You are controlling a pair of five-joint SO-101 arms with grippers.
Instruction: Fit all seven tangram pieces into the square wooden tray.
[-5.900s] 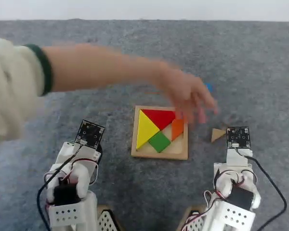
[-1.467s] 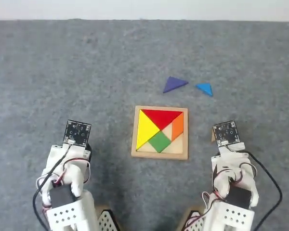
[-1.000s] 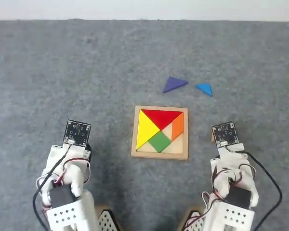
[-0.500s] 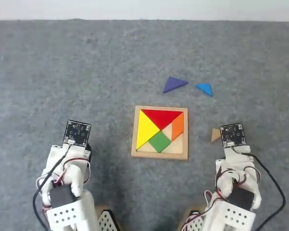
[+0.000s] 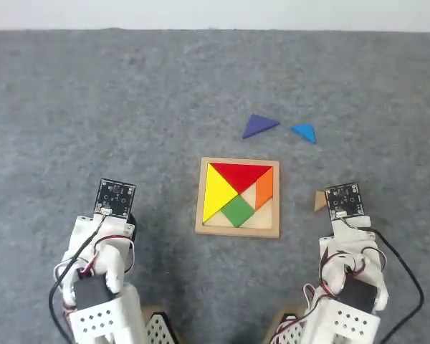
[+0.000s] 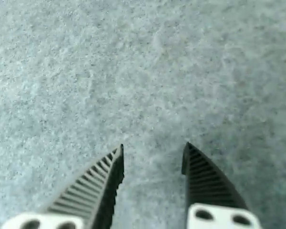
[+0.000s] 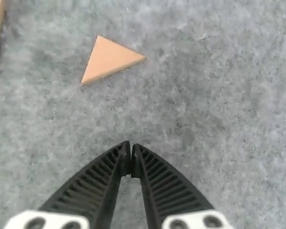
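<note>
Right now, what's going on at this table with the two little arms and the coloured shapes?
A two-armed robot is partway through a tangram puzzle. The wooden tray holds four pieces: yellow, red, orange and green. Three lie outside on the grey carpet: a purple triangle and a blue triangle beyond the tray, a tan triangle beside it. The right claw is shut and empty near the tan triangle; the left claw is open over bare carpet.

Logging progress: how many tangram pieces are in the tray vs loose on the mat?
In tray: 4 (yellow triangle, red triangle, orange piece, green square)
Loose on mat: 3 (purple triangle, blue triangle, tan triangle)
Total: 7
</note>
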